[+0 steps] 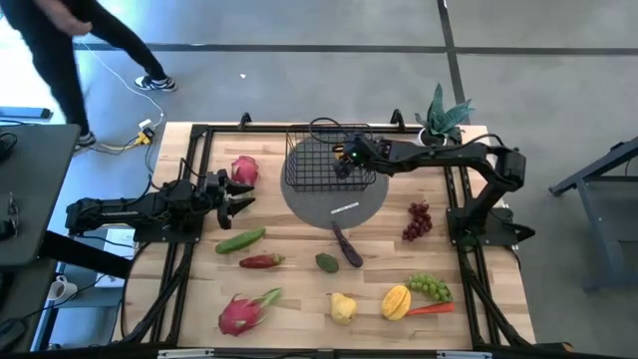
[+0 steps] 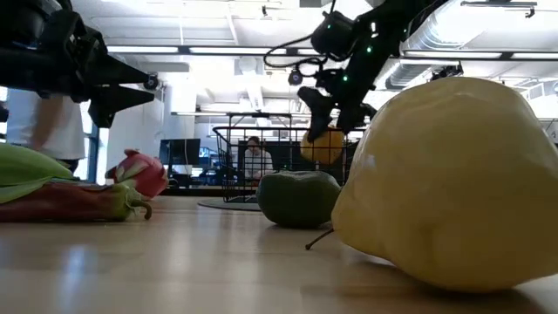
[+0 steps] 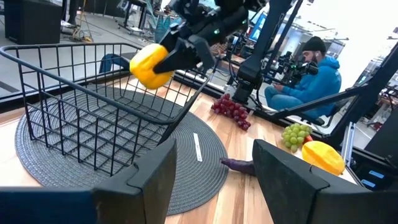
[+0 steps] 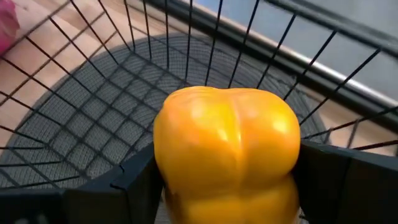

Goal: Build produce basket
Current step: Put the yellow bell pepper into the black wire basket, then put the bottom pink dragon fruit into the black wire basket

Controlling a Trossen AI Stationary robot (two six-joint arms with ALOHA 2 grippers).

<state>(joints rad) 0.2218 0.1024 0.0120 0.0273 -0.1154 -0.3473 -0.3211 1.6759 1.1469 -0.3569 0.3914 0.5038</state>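
The black wire basket [image 1: 317,165] stands on a round grey mat [image 1: 334,204] at the table's far middle. My right gripper [image 1: 346,160] reaches over it from the right, shut on a yellow-orange pepper [image 4: 227,146], also seen from the left wrist as the pepper [image 3: 151,65]. My left gripper [image 1: 239,194] waits open at the table's left with nothing between its fingers [image 3: 152,180]. Other produce lies on the table: a dragon fruit [image 1: 244,170], a cucumber [image 1: 240,240], a red chilli [image 1: 261,261] and an eggplant [image 1: 347,244]. My right gripper pinches the pepper between its two fingers, one on each of its opposite sides [image 4: 163,155]. The fingers [image 3: 186,53] come slanting down from the table's right. The pepper is lifted clear and hangs over the inside of the basket, above its wire floor [image 4: 93,118].
Red grapes [image 1: 418,219] lie right of the mat. Along the near edge are a second dragon fruit [image 1: 244,312], a yellow piece [image 1: 343,307], an orange-yellow piece [image 1: 396,301], green grapes [image 1: 430,287] and a carrot [image 1: 431,309]. A potted plant [image 1: 444,115] stands at the far right. People are beyond the table.
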